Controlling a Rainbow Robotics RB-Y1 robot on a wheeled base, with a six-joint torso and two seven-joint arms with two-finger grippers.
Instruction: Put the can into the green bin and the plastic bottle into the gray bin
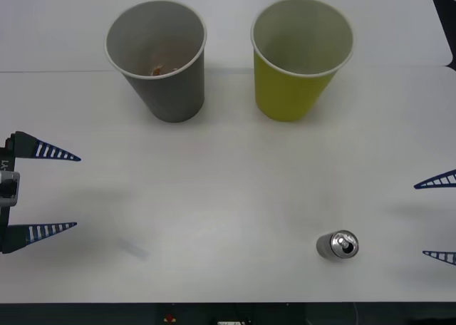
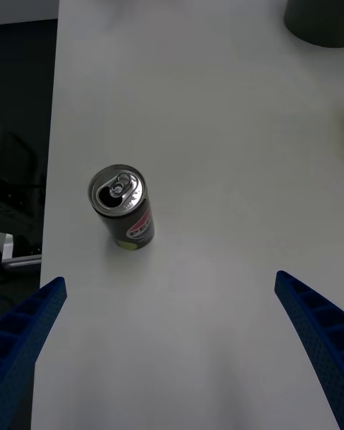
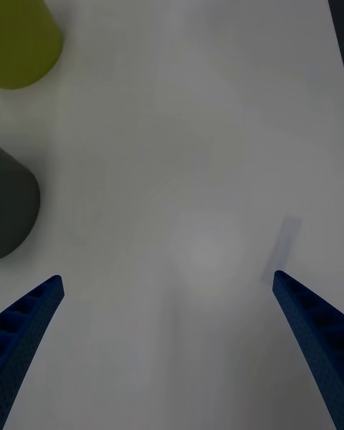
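The can [image 1: 337, 245] [image 2: 123, 208], small and silver with a dark label, stands upright near the table's front right. My right gripper [image 1: 422, 220] [image 2: 170, 278] is open at the right edge, a short way from the can and apart from it. At the left edge my left gripper [image 1: 77, 192] [image 3: 166, 277] is open over bare table. The gray bin [image 1: 157, 58] [image 3: 14, 201] stands at the back left and the green bin [image 1: 299, 58] [image 3: 21, 36] at the back right. The plastic bottle is out of view. A small orange-brown thing lies inside the gray bin.
The white table [image 1: 214, 197] is bare between the two grippers and the bins. Its front edge runs just below the can. A seam crosses the table behind the bins.
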